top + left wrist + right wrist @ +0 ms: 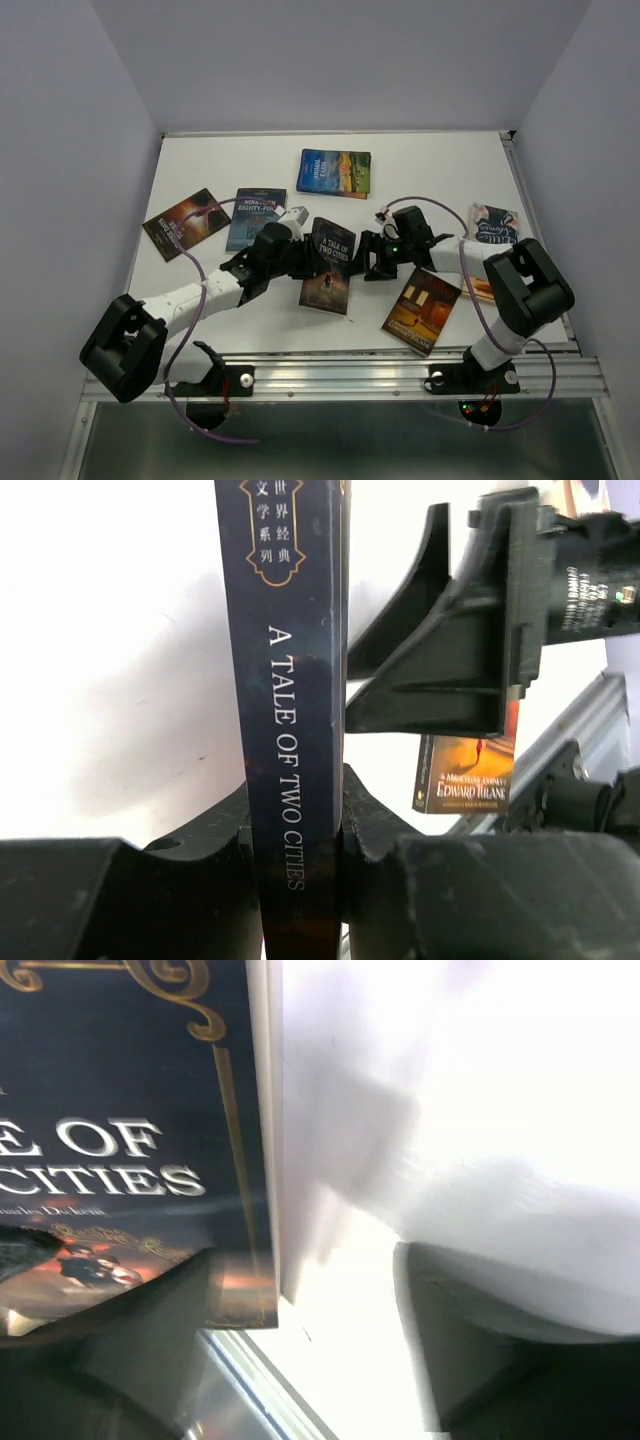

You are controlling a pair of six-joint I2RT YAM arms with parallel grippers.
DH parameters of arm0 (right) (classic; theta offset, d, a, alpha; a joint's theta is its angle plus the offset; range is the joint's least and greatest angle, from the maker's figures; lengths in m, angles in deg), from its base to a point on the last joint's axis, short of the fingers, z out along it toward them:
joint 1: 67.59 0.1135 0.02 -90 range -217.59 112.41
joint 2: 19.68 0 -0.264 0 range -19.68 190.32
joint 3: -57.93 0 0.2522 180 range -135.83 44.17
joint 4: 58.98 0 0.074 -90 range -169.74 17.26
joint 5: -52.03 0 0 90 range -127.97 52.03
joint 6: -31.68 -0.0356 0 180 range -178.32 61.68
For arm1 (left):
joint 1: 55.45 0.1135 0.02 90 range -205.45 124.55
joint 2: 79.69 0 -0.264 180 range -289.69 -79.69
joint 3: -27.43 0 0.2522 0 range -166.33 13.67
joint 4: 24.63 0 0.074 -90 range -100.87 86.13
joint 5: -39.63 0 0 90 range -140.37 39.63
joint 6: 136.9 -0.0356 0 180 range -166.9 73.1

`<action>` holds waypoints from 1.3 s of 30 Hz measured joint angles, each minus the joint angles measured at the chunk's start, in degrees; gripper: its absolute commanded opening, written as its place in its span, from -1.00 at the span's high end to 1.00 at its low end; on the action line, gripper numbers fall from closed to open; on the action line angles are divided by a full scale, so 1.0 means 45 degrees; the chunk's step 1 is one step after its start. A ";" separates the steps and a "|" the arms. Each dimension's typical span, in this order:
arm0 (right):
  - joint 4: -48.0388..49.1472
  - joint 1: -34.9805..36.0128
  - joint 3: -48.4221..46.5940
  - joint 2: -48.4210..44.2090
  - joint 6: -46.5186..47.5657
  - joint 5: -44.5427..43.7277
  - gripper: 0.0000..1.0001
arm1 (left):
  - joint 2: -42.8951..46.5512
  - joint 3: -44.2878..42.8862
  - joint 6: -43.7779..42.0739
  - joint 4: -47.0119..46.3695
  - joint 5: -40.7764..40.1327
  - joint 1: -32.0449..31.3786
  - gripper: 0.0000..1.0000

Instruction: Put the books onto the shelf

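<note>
The dark book "A Tale of Two Cities" [332,268] is held tilted over the table's middle, and my left gripper [306,258] is shut on it. In the left wrist view its spine [290,680] is pinched between both fingers of the left gripper [295,805]. My right gripper [372,258] is open just right of the book. In the right wrist view the book's cover [120,1140] and white page edge lie inside the open right gripper [300,1295], with a wide gap to the right finger [470,1340]. The shelf is out of view.
Other books lie flat: a blue one [255,216] and a dark reddish one [186,223] at left, a blue-yellow one [333,173] at the back, an orange one [421,311] at front right, a pale one [496,224] at right. A metal rail [340,372] runs along the near edge.
</note>
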 measured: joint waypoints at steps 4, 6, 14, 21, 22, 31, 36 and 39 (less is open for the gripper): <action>-0.0019 -0.0049 0.0000 -0.1020 0.0738 -0.0617 -1.00 | 0.0865 -0.0301 -0.0102 0.0704 -0.1117 -0.0063 1.00; -0.0024 -0.0044 0.0000 -0.1554 0.1093 -0.0777 -1.00 | 0.1073 -0.0607 -0.0053 0.0831 -0.1894 -0.0063 1.00; 0.2050 -0.0044 0.0549 -0.3745 0.0287 -0.0646 -1.00 | 0.1365 -0.1627 0.1525 0.0355 -0.6047 -0.0039 1.00; 0.7344 -0.0049 0.1549 -0.3478 -0.3463 0.0981 -1.00 | 0.1603 -0.1651 0.2458 -0.1549 -0.7713 -0.0034 1.00; 0.7873 -0.0049 0.1549 -0.3337 -0.3789 0.1088 -1.00 | 0.1710 -0.1598 0.2482 -0.2059 -0.7815 -0.0034 1.00; 1.2546 -0.0053 0.1428 -0.1331 -0.7145 0.2613 -1.00 | 0.2205 -0.1486 0.2278 -0.5013 -0.7184 -0.0039 1.00; 1.5154 -0.0058 0.1263 0.0058 -0.9622 0.2948 -1.00 | 0.2200 -0.1151 0.2365 -0.5600 -0.6703 -0.0078 1.00; 1.5718 -0.0058 0.0903 0.0704 -1.0622 0.2977 -1.00 | 0.2152 -0.0908 0.2599 -0.5654 -0.6562 -0.0194 1.00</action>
